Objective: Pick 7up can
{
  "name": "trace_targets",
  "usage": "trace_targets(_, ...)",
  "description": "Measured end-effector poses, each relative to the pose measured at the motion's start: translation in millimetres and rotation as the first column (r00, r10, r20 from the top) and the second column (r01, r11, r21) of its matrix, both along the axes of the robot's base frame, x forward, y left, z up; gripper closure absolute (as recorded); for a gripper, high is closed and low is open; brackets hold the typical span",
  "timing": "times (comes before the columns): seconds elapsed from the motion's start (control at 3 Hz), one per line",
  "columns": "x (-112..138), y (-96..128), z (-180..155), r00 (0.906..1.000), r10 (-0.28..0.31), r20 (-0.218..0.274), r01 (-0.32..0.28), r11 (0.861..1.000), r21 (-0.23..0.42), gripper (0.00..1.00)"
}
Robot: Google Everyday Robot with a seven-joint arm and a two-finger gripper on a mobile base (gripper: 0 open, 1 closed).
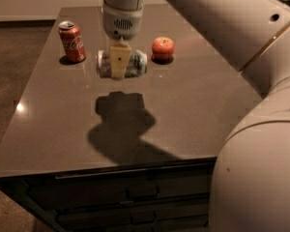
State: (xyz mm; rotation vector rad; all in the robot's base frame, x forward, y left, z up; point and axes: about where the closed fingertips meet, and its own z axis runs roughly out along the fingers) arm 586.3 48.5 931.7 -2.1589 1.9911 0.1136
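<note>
The 7up can (136,64) is held on its side in the gripper (119,69), just right of the red can (72,41) as seen by the camera.

The gripper is seen pointing straight down from the arm (217,18), and its fingers (120,58) are closed across the middle of the silver-white can, whose two ends stick out on either side of the near finger. The held can is found close beside the red can and slightly nearer the camera, without touching it. A dark shadow (121,122) is cast on the table (198,105) well in front of the red can, apart from the held can, so the can appears to be clear of the table top. An apple (163,48) is set further right of the red can, beyond the gripper. Drawers (135,192) are seen under the table edge, far in front of the red can.
</note>
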Motion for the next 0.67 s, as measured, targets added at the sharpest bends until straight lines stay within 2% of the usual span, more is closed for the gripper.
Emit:
trace_targets(0.33,6.1,-1.3,27.9,0.9989,0.027,0.039,-0.028,0.999,0.032,1.0)
trace_targets(0.67,14.1,5.5,31.1,0.9973,0.024,0.069,-0.028,0.998,0.058,1.0)
